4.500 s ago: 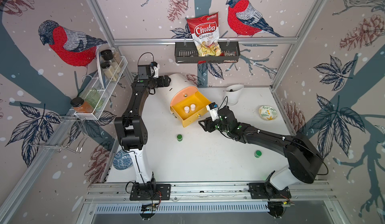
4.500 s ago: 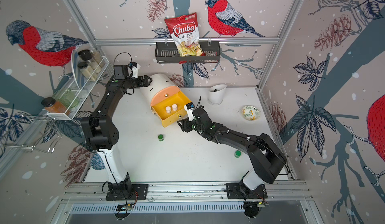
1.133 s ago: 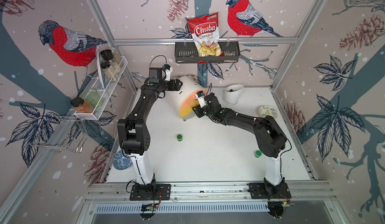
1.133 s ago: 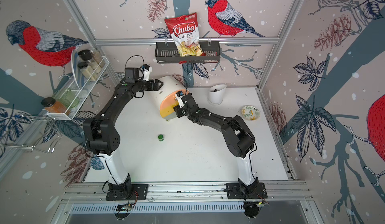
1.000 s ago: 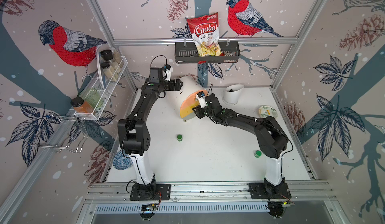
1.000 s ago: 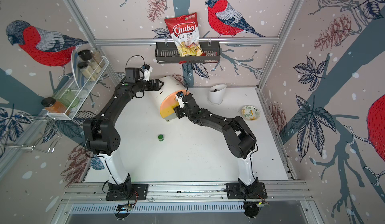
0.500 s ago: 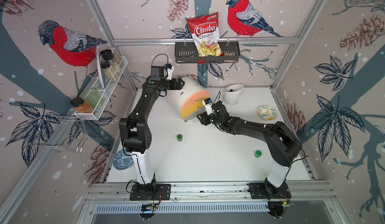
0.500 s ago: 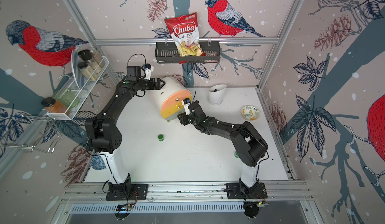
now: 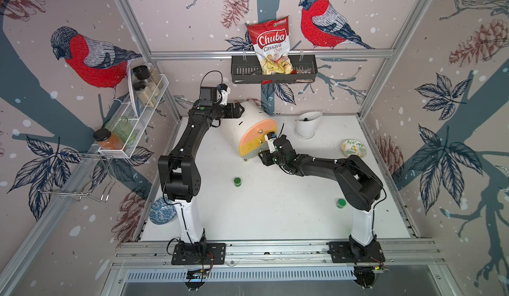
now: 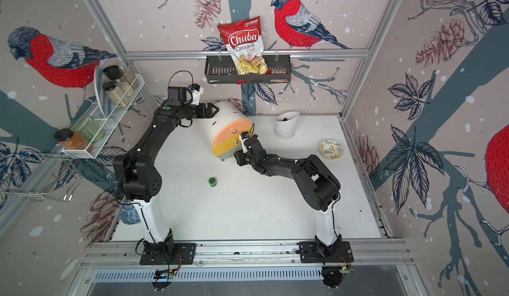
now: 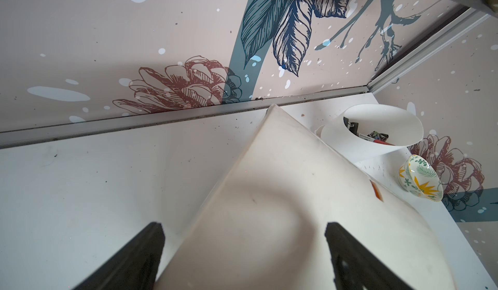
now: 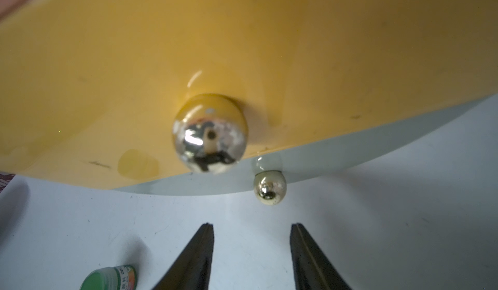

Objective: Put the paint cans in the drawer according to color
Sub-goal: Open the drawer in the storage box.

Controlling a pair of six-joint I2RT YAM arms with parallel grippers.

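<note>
- Broadly, the white surface (image 9: 275, 220) shows a job that looks past its halfway mark: the only paint cans (image 9: 237, 181) in the open are green
- Next in size, the drawer (image 9: 249, 132), a white arched chest, stands toward the back of the surface with its front turned to the right arm; its peach, yellow and grey-green fronts all look shut, so their contents cannot be checked
- At the chest's rounded back, the left pincer (image 9: 241, 109) has its fingers spread wide, with the white body between them in the left wrist view; whether they press on it cannot be told
- Low before the chest front, the right pincer (image 12: 250, 225) hovers with fingers apart and nothing between them
- Behind the right arm, the white cup (image 9: 308, 124) holds a few dark scraps
- Near the right edge, the floral bowl (image 9: 354, 148) shows nothing inside
- One green can sits mid-surface, and a second can (image 9: 341, 203) sits beside the right arm's base; no orange or white ones are in view, so they are probably already inside
- On the yellow front sits a silver knob (image 12: 209, 133), and below it a smaller knob (image 12: 270, 189) on the grey-green front, which is likely the one to pull for the green pair
</note>
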